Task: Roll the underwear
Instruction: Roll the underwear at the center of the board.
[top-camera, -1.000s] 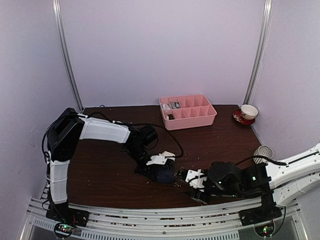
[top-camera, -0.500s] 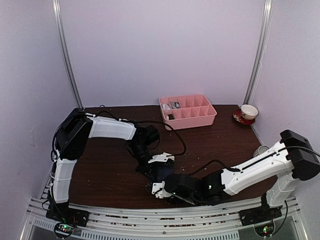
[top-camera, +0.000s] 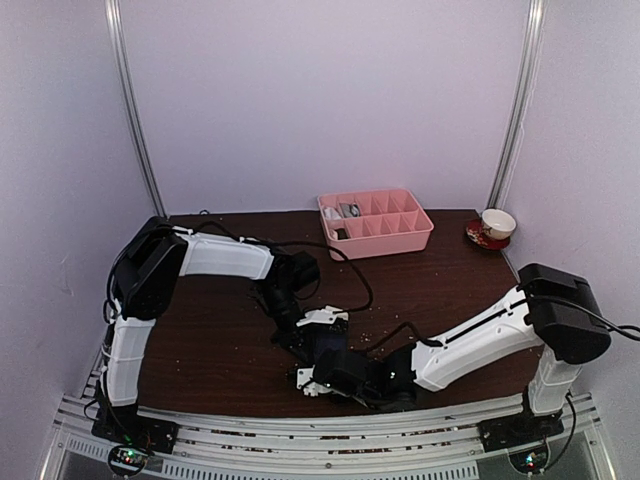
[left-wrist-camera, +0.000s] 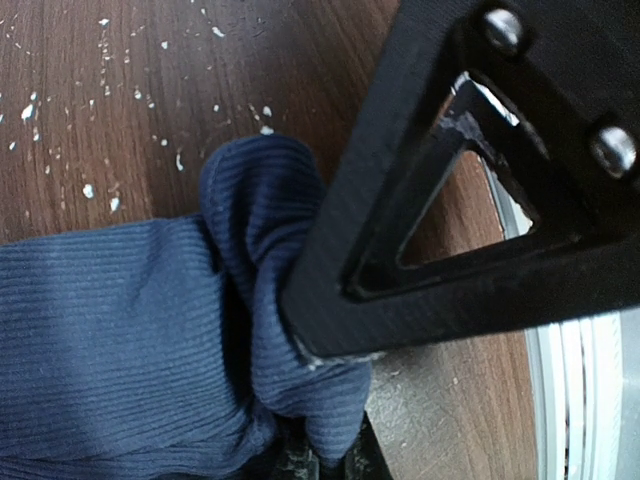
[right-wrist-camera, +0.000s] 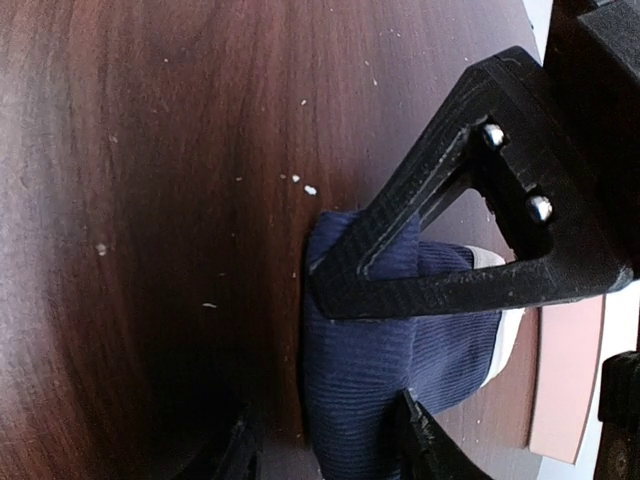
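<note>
Front-centre on the table (top-camera: 220, 340), the navy boxer briefs (left-wrist-camera: 120, 340) lie still mostly flat: only one edge is folded or rolled, not yet released (grey pair not visible on the table; pink compartment tray (top-camera: 400, 240) holds something too small to identify). Left gripper (left-wrist-camera: 315, 405) is clamped on a fold at the briefs' end, wrist pitched down; right gripper (right-wrist-camera: 330, 375) reaches in low from the right, jaws half-wide astride the briefs, can't tell if they bite.

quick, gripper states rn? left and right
Left gripper: shut on the navy ribbed cloth boxer briefs.
Right gripper: jaws straddle the same briefs; clamped or not, cannot tell.
</note>
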